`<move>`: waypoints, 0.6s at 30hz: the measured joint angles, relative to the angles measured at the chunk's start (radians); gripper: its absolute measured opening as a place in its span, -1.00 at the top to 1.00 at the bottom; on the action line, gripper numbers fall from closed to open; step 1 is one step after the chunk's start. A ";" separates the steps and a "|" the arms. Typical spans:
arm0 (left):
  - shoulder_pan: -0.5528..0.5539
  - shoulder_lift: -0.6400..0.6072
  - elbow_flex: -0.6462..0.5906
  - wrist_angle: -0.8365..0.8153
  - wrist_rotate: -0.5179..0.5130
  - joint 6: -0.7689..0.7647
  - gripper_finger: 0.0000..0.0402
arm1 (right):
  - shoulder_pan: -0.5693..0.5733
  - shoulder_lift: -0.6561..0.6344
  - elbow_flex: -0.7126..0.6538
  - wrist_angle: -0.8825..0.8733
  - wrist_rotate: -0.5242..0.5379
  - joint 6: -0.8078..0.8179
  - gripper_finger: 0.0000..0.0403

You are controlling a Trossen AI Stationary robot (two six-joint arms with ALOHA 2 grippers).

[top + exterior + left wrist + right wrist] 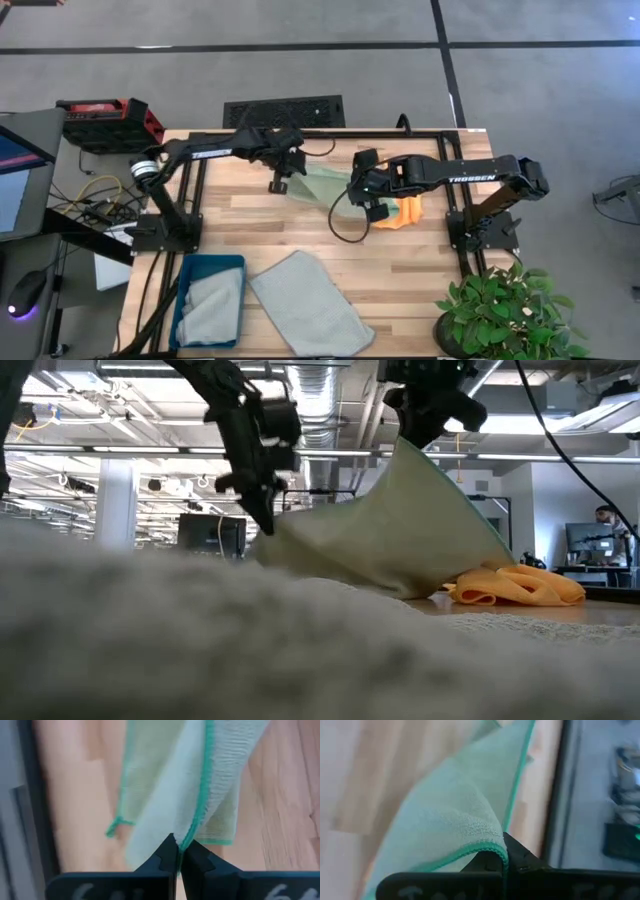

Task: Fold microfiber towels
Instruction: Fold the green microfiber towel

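At the front left of the wooden table (240,215), a teal bin (190,268) is holding one pale grey-blue towel (212,305). Just beside it, to the right, a second grey-blue towel (310,303) is lying flat on the table surface.

Toward the rear centre, the left gripper (279,184) is pinching one edge of the light green towel (325,186); in the left wrist view its fingers (162,860) are pressing together on the teal-stitched hem (200,805).

To the right, the right gripper (372,208) is pinching another corner of the same green towel, with the jaws pressed together on the hem in the right wrist view. In the low view the cloth is hanging stretched between both grippers, with its lower part near the table.

The orange towel (408,213) is lying crumpled on the table just beside the right gripper.
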 joint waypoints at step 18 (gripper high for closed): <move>0.023 -0.333 0.178 -0.012 -0.498 -0.097 1.00 | -0.218 0.000 0.000 0.494 0.521 -0.182 0.97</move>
